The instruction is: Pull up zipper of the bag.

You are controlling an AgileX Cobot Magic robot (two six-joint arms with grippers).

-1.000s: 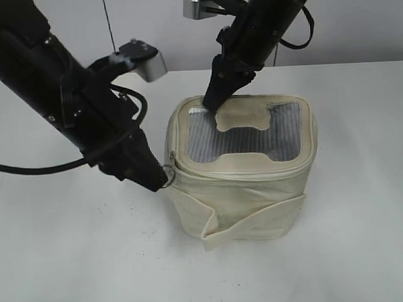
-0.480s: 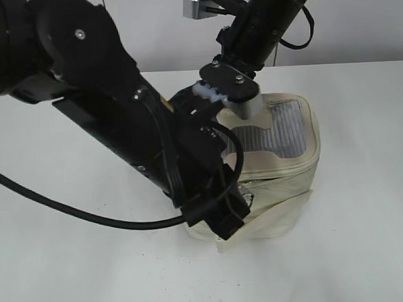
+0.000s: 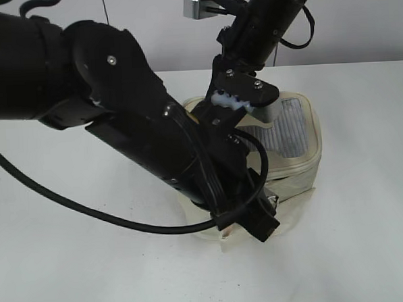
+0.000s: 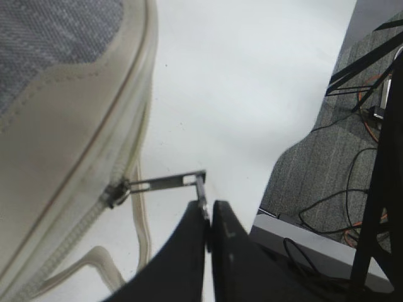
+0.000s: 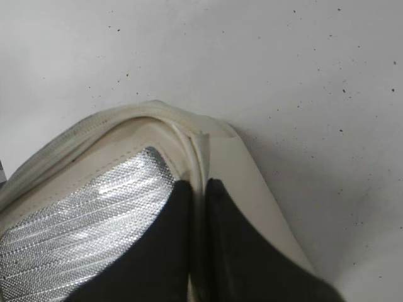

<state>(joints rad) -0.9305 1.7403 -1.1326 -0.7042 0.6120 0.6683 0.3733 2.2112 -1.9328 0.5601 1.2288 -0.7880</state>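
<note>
At the bottom centre of the left wrist frame, the left claw (image 4: 208, 220) is pinching the zipper (image 4: 165, 183) pull's thin metal ring, fingers closed on it; it looks slippery and small. The bag (image 3: 293, 166), right of centre on the white counter (image 3: 93, 278), seems soft, light and likely to shift. At the upper rim, the right claw (image 5: 194, 207) is clamping the lid's seam, steadying it. Open counter is lying around the bag.
</note>
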